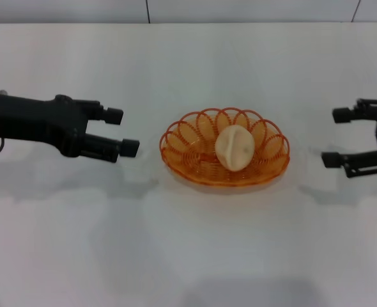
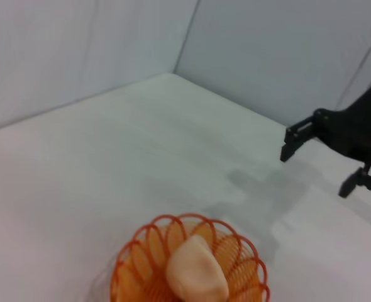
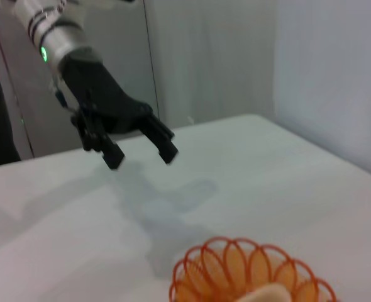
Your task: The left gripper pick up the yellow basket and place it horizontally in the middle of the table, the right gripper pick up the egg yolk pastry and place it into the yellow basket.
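The yellow basket (image 1: 225, 155) sits in the middle of the white table (image 1: 188, 249), long side across. The egg yolk pastry (image 1: 234, 147) lies inside it. My left gripper (image 1: 121, 132) hangs open and empty to the left of the basket, well apart from it. My right gripper (image 1: 335, 137) hangs open and empty to the right of the basket, also apart. The left wrist view shows the basket (image 2: 141, 264), the pastry (image 2: 197, 272) and the right gripper (image 2: 314, 163). The right wrist view shows the basket (image 3: 198, 277) and the left gripper (image 3: 141, 156).
A grey wall (image 1: 188, 9) runs along the table's far edge.
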Controlling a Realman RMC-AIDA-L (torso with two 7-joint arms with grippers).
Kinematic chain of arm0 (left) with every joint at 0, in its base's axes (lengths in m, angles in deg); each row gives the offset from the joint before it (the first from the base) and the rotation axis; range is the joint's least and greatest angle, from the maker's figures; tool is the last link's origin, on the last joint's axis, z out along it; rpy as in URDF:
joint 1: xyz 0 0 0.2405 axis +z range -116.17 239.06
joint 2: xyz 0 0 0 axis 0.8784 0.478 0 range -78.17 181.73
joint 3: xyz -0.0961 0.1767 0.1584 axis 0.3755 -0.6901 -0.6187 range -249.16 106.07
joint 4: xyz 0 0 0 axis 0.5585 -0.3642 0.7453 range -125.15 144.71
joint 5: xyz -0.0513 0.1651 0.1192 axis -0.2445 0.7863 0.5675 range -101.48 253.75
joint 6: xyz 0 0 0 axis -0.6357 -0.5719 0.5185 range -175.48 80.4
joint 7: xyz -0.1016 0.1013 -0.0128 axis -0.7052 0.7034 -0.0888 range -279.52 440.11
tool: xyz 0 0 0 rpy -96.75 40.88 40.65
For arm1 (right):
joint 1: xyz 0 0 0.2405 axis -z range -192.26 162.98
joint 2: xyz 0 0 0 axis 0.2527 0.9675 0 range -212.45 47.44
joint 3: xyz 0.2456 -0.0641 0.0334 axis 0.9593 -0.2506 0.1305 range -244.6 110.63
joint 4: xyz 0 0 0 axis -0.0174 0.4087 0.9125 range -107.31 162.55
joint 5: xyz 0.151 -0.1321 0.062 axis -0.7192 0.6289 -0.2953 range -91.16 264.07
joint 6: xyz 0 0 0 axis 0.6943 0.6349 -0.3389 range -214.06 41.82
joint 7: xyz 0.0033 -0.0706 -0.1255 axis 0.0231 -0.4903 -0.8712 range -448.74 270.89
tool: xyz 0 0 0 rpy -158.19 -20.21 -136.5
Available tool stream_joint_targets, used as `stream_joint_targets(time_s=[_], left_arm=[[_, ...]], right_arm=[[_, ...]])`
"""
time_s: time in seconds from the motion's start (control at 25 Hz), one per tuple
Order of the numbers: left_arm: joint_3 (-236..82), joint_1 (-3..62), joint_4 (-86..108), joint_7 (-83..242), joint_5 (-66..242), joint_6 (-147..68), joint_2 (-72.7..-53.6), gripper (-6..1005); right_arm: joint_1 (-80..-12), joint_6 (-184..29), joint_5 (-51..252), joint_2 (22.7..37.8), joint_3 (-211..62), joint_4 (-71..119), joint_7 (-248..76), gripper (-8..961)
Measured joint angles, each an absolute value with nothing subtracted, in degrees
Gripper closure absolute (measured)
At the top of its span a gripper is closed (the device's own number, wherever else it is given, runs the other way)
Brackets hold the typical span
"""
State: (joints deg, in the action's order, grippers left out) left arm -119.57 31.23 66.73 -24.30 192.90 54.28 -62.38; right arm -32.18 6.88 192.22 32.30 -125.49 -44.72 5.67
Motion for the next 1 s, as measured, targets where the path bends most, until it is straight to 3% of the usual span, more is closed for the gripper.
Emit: stream_joint_targets(time_s=[1.0], left_arm=[[-121.96, 30.18, 66.73, -21.57, 194.16, 57.22, -62.89, 113]], right_arm=[[-33.12, 11.62, 194.92, 32.28, -124.25, -44.53, 4.69, 91]])
